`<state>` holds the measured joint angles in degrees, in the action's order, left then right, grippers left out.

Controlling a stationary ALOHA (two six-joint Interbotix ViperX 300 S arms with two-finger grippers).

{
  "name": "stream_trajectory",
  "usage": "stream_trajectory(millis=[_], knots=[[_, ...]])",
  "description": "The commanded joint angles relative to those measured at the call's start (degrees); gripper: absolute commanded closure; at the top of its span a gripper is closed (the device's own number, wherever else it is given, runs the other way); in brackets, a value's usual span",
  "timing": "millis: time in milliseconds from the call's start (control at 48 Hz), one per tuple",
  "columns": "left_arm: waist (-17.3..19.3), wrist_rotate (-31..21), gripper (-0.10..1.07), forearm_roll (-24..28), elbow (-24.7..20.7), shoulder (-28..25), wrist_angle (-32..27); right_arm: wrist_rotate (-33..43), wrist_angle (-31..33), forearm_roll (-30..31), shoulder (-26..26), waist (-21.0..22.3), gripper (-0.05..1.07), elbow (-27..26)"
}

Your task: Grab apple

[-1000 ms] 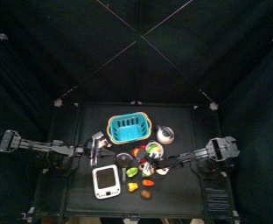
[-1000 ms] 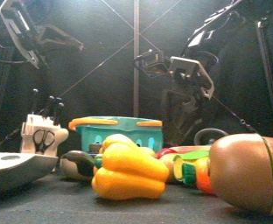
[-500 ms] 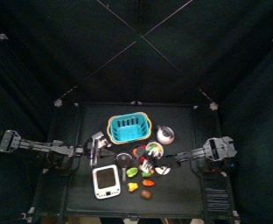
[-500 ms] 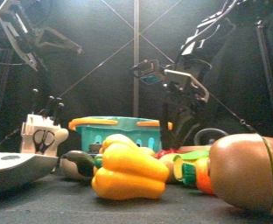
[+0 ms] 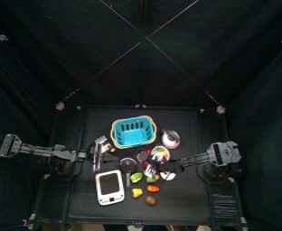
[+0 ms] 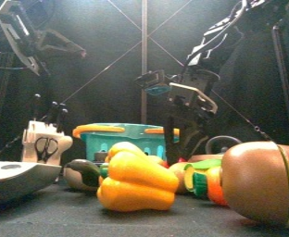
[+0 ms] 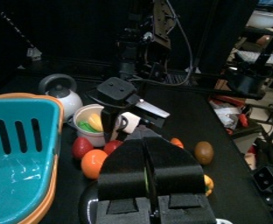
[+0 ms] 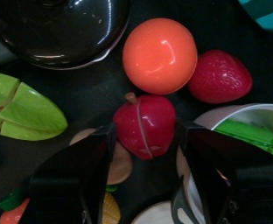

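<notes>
- Between your right jaws [image 8: 147, 171], which stand wide open, sits the dark red apple [image 8: 146, 125], centred just ahead of them.
- It looks like a hard, glossy toy: light, stiff, slippery. Take it across its widest sides.
- Your left jaws [image 7: 147, 156] appear closed, holding nothing.

apple [image 8: 145, 125]: 1 | strawberry [image 8: 222, 77]: 1 | yellow bell pepper [image 6: 137, 181]: 1 | teal basket [image 5: 133, 133]: 1 | scissors [image 6: 47, 146]: 1 | arms: 2
</notes>
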<state>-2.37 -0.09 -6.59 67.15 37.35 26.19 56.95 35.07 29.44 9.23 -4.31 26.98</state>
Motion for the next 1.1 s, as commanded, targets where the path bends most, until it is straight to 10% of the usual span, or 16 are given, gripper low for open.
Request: stream_trajectory(millis=[0, 1083], knots=[[0.09, 0.00, 0.97, 0.00, -0.79, -0.09, 0.26, 0.09, -0.09, 0.00, 0.00, 0.88, 0.15, -0.18], [0.09, 0.00, 0.97, 0.00, -0.97, 0.00, 0.26, 0.00, -0.18, -0.53, 5.10, 0.70, 0.17, -0.70]])
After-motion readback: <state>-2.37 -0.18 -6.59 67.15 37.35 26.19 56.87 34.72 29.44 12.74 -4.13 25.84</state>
